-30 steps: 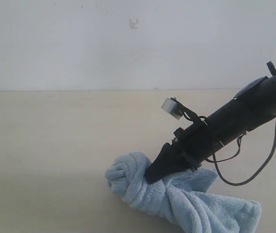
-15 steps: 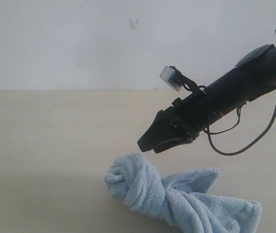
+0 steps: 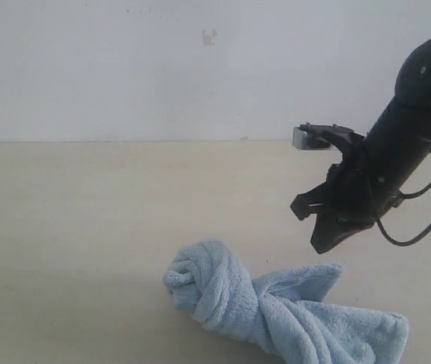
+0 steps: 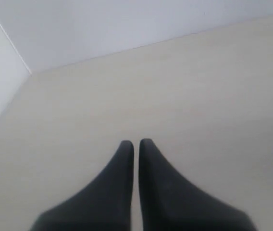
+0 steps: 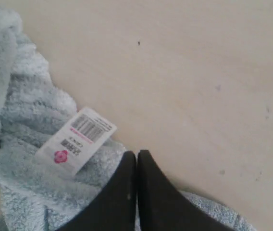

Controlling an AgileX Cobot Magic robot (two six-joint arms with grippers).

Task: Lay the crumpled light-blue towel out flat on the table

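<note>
The light-blue towel (image 3: 276, 307) lies twisted and knotted on the cream table (image 3: 86, 227), near the front right in the exterior view. My right gripper (image 3: 323, 244) hangs shut and empty just above the towel's far right part, fingers pointing down. In the right wrist view the towel (image 5: 26, 125) shows its white barcode tag (image 5: 76, 139), with the right gripper (image 5: 136, 153) hovering over the towel's edge. My left gripper (image 4: 135, 142) is shut over bare table and does not show in the exterior view.
A white-grey wall (image 3: 124, 68) runs along the table's far edge. The left wrist view shows a wall corner (image 4: 31, 72) beyond bare table (image 4: 199, 96).
The right gripper lifted off the towel's knot, swung right and turned to point down. The towel stayed where it was, still twisted.
</note>
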